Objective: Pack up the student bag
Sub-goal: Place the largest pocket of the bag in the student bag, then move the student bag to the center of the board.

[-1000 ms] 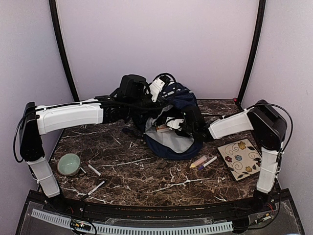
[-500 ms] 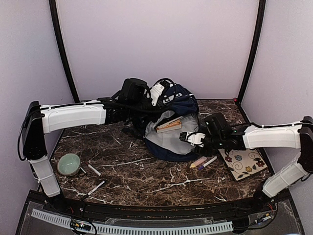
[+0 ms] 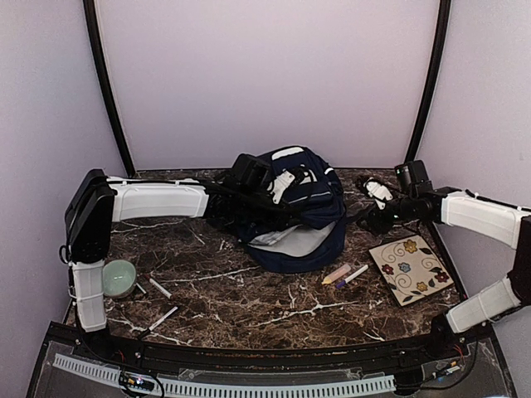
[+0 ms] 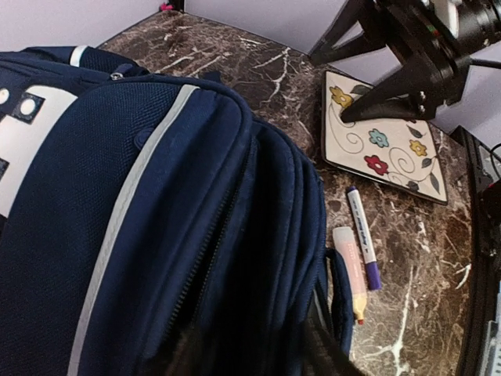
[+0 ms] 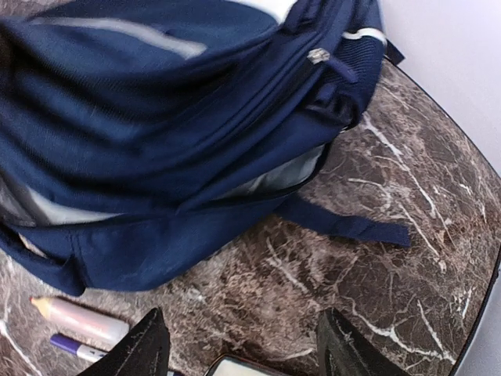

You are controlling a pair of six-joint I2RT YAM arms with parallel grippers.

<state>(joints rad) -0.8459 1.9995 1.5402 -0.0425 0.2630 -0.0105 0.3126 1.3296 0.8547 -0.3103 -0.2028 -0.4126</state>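
Student bag (image 3: 303,195) lies slumped at 12 o'clock on the counter (image 3: 249,294), back-centre. It is navy with white trim. Its mouth faces 6 o'clock, and pale grey lining shows in the gap. One strap (image 5: 344,225) trails flat on the marble. Left gripper (image 3: 282,184) is over the top of the bag. Its wrist view shows only dark blur low against the fabric, so I cannot tell how the jaws stand or whether they pinch anything. Right gripper (image 5: 244,348) hangs at 3 o'clock of the bag, apart from it, jaws spread with nothing between them. Floral tile (image 3: 408,269) sits at 4 o'clock of the bag. Pink crayon (image 3: 336,274) and purple-capped pen (image 3: 355,274) lie side by side between bag and tile. Green bowl (image 3: 117,278) is at 8 o'clock on the counter, by the left arm. Two white sticks (image 3: 160,288) lie near it, toward its 3 and 5 o'clock.
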